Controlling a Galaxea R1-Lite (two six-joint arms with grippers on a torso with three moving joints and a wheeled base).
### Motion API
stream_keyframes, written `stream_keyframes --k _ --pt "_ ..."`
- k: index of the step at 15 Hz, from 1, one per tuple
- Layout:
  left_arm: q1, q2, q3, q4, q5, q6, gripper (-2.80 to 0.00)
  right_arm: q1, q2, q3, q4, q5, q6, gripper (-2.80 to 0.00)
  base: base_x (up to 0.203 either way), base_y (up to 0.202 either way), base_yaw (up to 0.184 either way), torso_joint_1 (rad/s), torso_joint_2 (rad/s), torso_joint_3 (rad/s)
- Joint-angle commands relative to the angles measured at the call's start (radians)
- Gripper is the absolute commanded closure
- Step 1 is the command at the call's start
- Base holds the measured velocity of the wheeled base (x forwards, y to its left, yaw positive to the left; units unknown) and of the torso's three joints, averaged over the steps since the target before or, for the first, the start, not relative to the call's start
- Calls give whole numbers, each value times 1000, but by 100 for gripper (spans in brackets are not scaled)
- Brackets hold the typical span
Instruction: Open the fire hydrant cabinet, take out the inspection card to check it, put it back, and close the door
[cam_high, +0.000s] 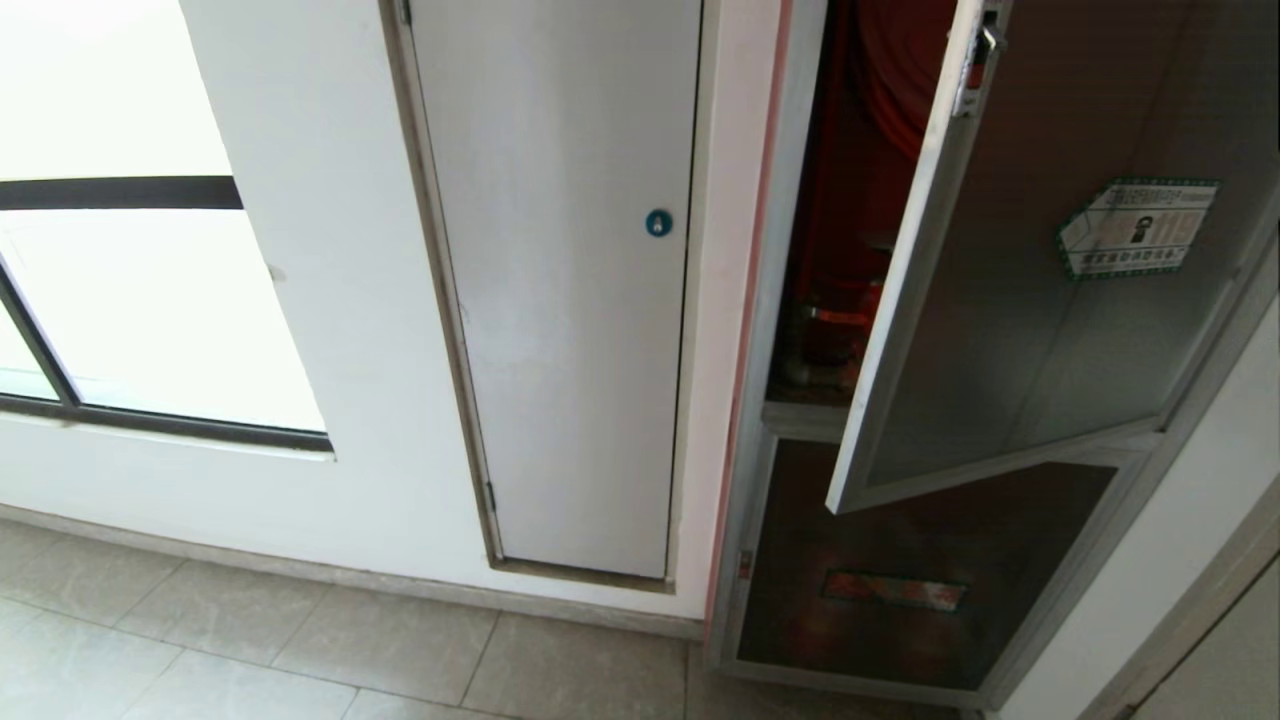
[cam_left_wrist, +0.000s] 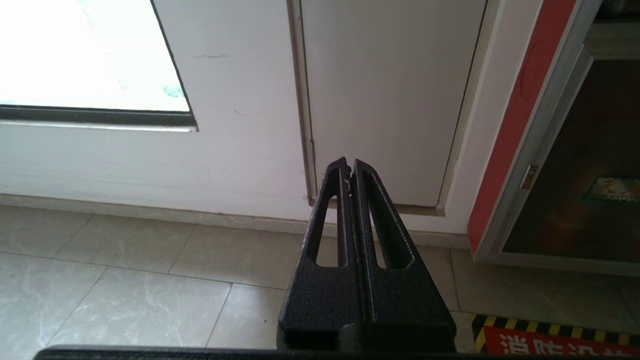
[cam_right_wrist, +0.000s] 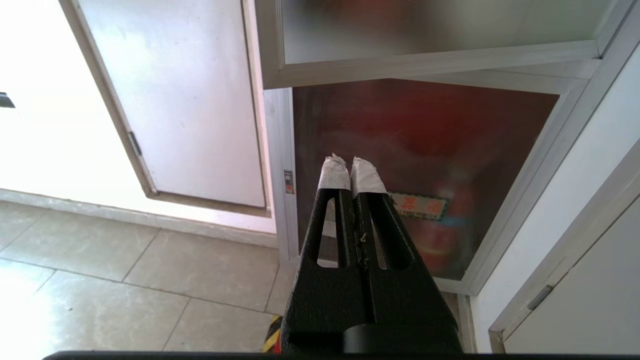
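Door (cam_high: 1040, 300) hanging ajar at two o'clock; stiff, glass, fragile — taking its metal edge. Left tool (cam_left_wrist: 350, 167), right tool (cam_right_wrist: 352, 167) both sitting closed, empty.

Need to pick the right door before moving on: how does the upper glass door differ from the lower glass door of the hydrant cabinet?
The upper glass door stands swung open, showing the red interior; the lower glass door sits closed in its frame. The upper one carries a green-bordered white sticker and a latch at its free edge; the lower has a small red label. The upper one looks larger. Both are dark tinted glass in brushed silver frames.
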Motion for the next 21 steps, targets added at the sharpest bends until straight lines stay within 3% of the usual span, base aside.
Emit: stream_keyframes --k 1,11,14,21 --pt "0 1 6 0 0 0 0 0 -2 -1 1 1 -3 0 0 0 0 0 0 0" --pt "0 1 6 0 0 0 0 0 -2 -10 6 -2 -8 0 0 0 0 0 0 0" --pt "0 1 6 0 0 0 0 0 12 -125 59 3 -14 0 0 0 0 0 0 0" --pt "0 1 6 0 0 0 0 0 502 -459 111 251 -12 0 0 0 0 0 0 0"
